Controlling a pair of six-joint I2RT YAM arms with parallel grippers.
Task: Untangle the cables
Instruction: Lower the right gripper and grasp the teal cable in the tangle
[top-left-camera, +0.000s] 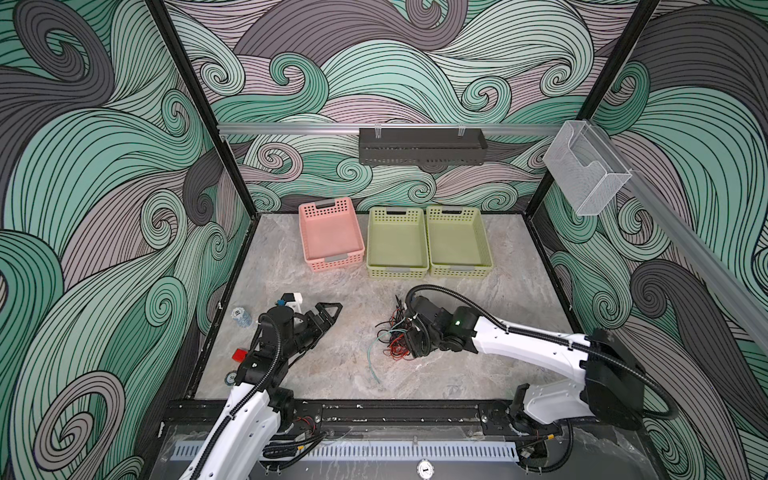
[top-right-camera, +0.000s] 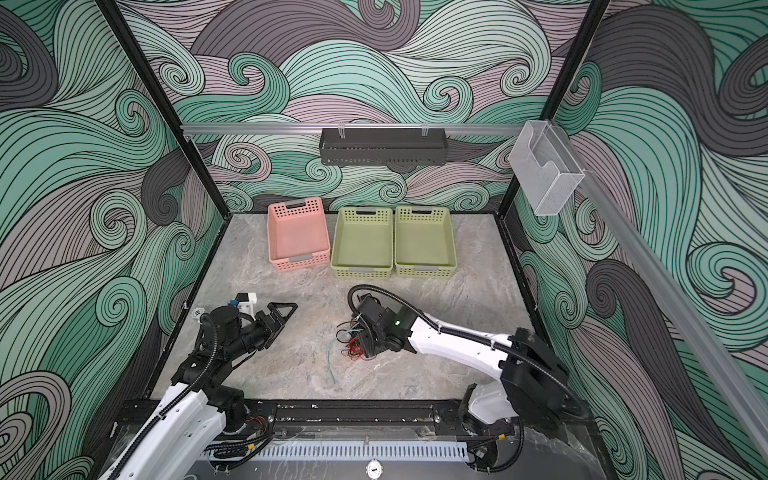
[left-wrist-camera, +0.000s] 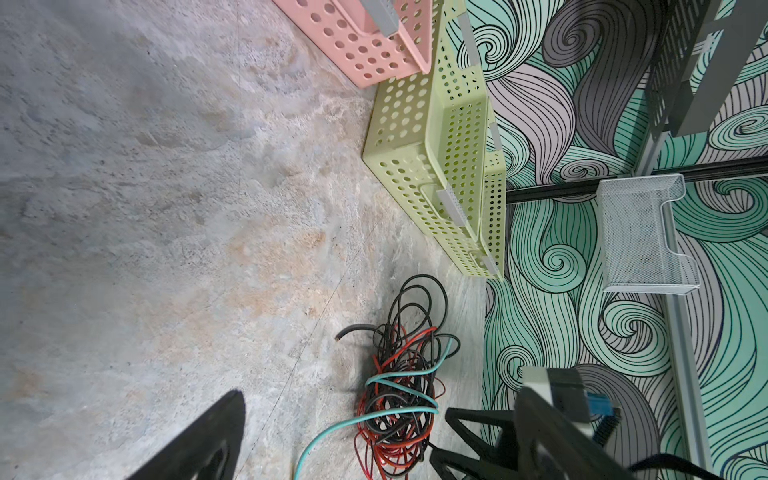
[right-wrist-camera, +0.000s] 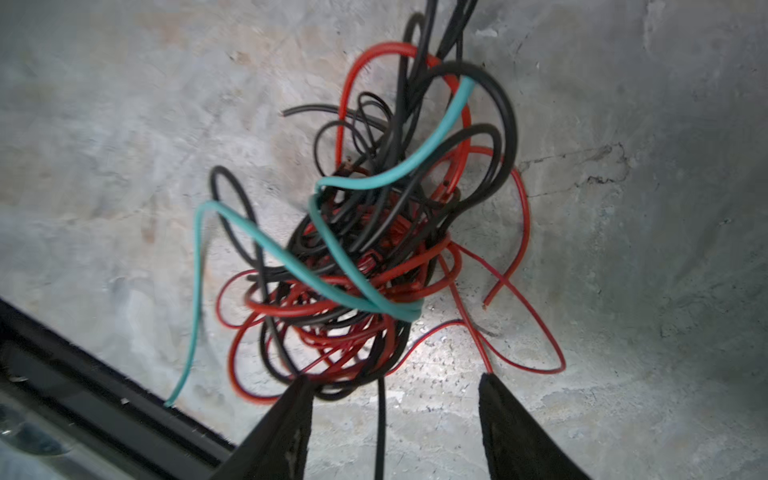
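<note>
right hand, jaws parted and clamping nothing, hangs just above the cables heaped on the table, far nearer them than the wide-open, empty left hand.

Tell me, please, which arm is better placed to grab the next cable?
Probably right: the right gripper hangs open just over the cables; the left gripper, also open, stands apart from them.

One pink basket, two green baskets, one tangle of cables.
</note>
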